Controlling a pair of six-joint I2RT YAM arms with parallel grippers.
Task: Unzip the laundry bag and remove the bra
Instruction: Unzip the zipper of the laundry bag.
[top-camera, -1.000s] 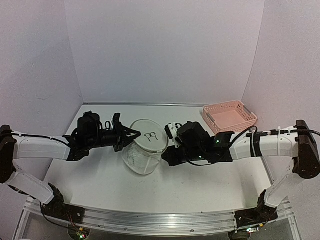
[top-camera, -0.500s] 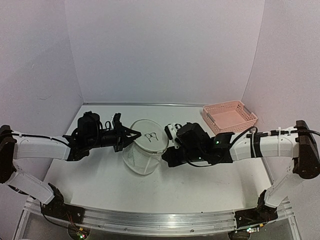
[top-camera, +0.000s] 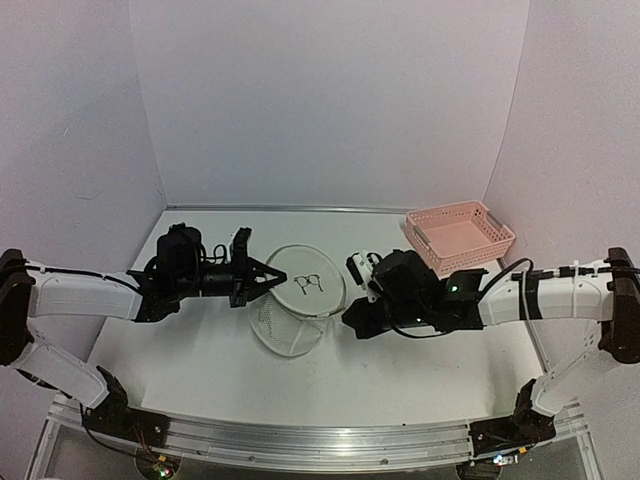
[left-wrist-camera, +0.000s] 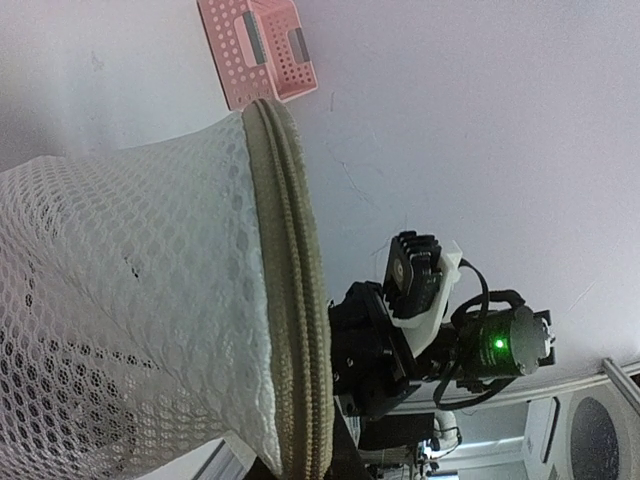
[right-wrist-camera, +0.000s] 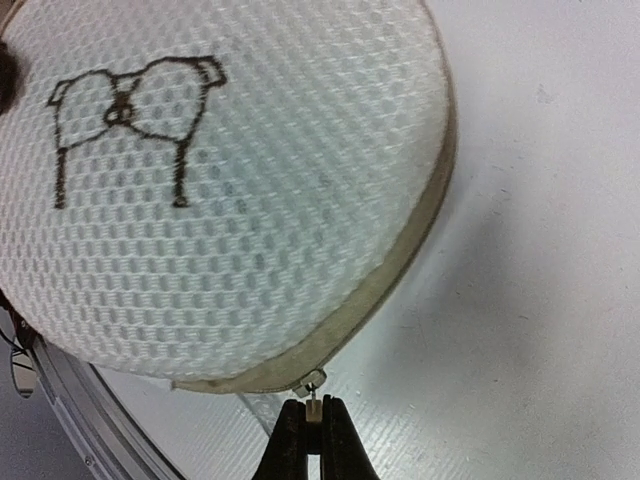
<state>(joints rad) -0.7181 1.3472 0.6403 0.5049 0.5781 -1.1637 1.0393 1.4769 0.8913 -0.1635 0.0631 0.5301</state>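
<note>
The laundry bag (top-camera: 292, 322) is a round white mesh pouch with beige rims, tilted on the table between my two grippers. Its top disc carries a small black bra drawing (right-wrist-camera: 130, 110). My left gripper (top-camera: 274, 278) is shut on the bag's left rim (left-wrist-camera: 290, 300). My right gripper (right-wrist-camera: 317, 420) is shut on the small zipper pull (right-wrist-camera: 317, 405), which hangs from the slider at the bag's lower right edge. The zipper seam (right-wrist-camera: 400, 260) looks closed along the part that shows. The bra is hidden from every view.
A pink lattice basket (top-camera: 460, 232) stands at the back right, beyond the right arm (top-camera: 500, 300). White walls enclose the table on three sides. The metal rail (top-camera: 320, 440) and arm bases lie along the near edge.
My right gripper has closed on the zipper pull and drawn to the right. The bag has tilted and shifted right with it. The left gripper followed slightly, still gripping the rim.
</note>
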